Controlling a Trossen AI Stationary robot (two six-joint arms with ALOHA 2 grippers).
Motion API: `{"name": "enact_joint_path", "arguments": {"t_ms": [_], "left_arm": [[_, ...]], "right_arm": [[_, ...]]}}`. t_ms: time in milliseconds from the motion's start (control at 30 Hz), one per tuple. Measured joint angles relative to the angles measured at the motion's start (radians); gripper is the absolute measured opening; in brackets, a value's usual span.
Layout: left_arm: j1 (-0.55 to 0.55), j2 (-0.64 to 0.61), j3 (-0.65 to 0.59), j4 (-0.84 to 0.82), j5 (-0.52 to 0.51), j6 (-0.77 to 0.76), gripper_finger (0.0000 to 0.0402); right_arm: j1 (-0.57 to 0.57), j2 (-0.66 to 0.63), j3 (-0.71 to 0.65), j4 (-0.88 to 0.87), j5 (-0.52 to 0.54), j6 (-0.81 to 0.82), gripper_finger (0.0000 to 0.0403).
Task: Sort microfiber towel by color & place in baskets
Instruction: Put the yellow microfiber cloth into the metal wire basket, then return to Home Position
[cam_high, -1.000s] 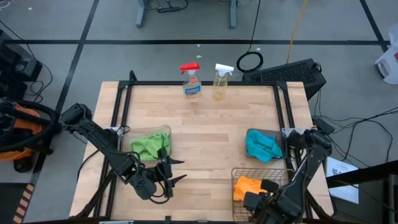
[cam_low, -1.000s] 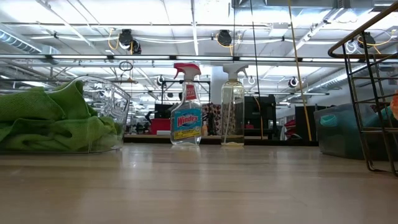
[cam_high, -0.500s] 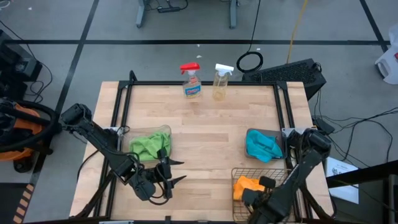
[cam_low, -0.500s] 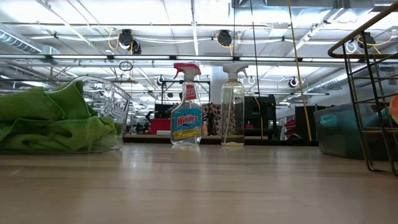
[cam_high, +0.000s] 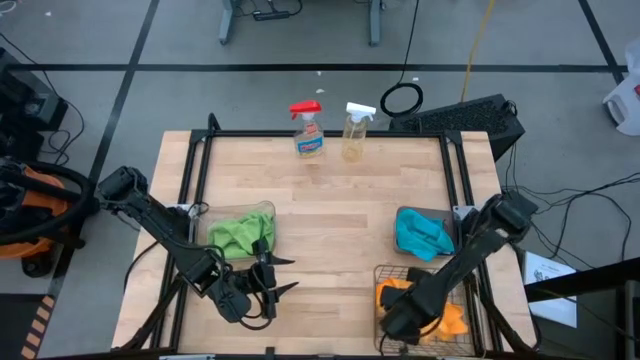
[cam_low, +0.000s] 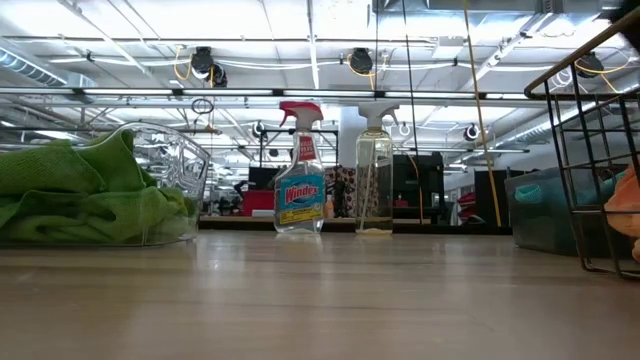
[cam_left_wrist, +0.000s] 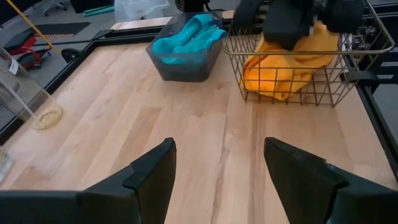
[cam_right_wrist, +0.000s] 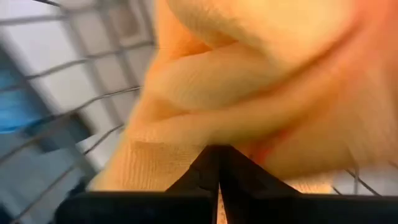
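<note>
Right gripper low inside the wire basket at the table's near right corner, fingers pressed together against the orange towels; no cloth visibly pinched. Left gripper hovers over bare wood near the front edge, fingers spread, empty. Green towels in the clear tub, just beside it. Blue towels in the grey bin. Two spray bottles at the far edge.

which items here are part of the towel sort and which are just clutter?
Job:
green towels in clear tub
turquoise towels in grey bin
orange towels in wire basket, right gripper shut, inside it

Clutter:
Windex bottle
clear spray bottle
</note>
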Motion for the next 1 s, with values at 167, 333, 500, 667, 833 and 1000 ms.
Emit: {"name": "enact_joint_path", "arguments": {"t_ms": [167, 333, 500, 667, 833, 1000], "left_arm": [[0.000, 0.000, 0.000, 0.007, -0.014, 0.013, 0.0248], [0.001, 0.000, 0.008, 0.062, -0.017, 0.111, 0.0248], [0.001, -0.001, 0.074, 0.068, -0.046, 0.217, 0.0248], [0.024, -0.031, 0.121, 0.065, 0.036, 0.429, 0.0245], [0.126, -0.166, 0.147, 0.062, 0.170, 0.561, 0.0205], [0.273, -0.326, 0.146, -0.031, 0.287, 0.589, 0.0130]], "right_arm": [[-0.004, -0.148, 0.000, 0.007, 0.003, 0.061, 0.0001], [0.015, -0.298, 0.000, 0.010, 0.080, 0.114, 0.0001], [0.047, -0.412, 0.000, 0.009, 0.471, -0.024, 0.0001], [0.040, -0.463, 0.000, 0.083, 0.950, -0.348, 0.0001], [-0.096, -0.515, 0.000, 0.279, 0.927, -0.853, 0.0001], [-0.304, -0.598, 0.000, 0.363, 0.676, -1.151, 0.0001]]}}
